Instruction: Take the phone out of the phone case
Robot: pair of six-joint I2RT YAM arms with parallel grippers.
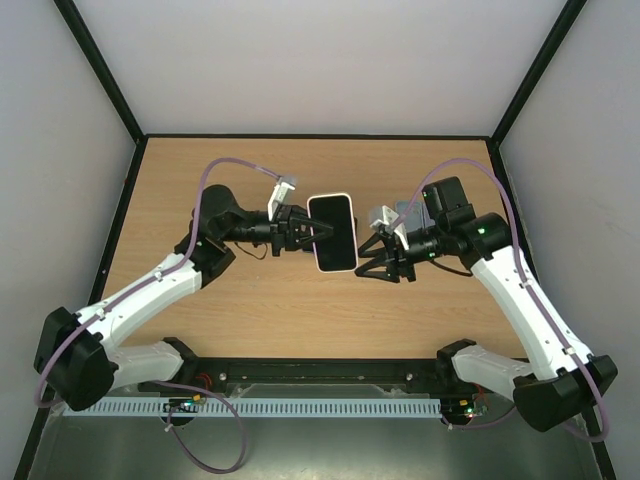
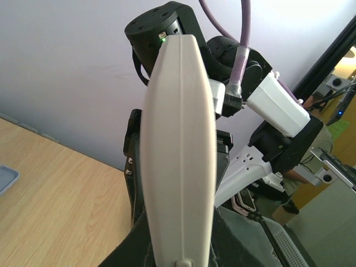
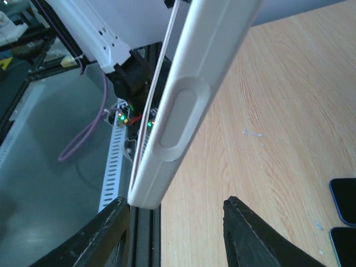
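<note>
The left hand (image 1: 308, 232) clamps the phone case (image 2: 178, 156) at its 9 o'clock edge, phone (image 1: 333, 230) inside. The right hand (image 1: 364, 257) is half open at 3 o'clock, just beside it.

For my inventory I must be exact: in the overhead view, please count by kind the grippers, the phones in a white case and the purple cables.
grippers: 2 (left gripper, right gripper)
phone in white case: 1
purple cables: 2
Total: 5

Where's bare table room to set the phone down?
Bare: the far table strip along the back wall, and the near stretch between the front rail and the cased phone. Crowded: the centre, where left gripper and right gripper flank it.
</note>
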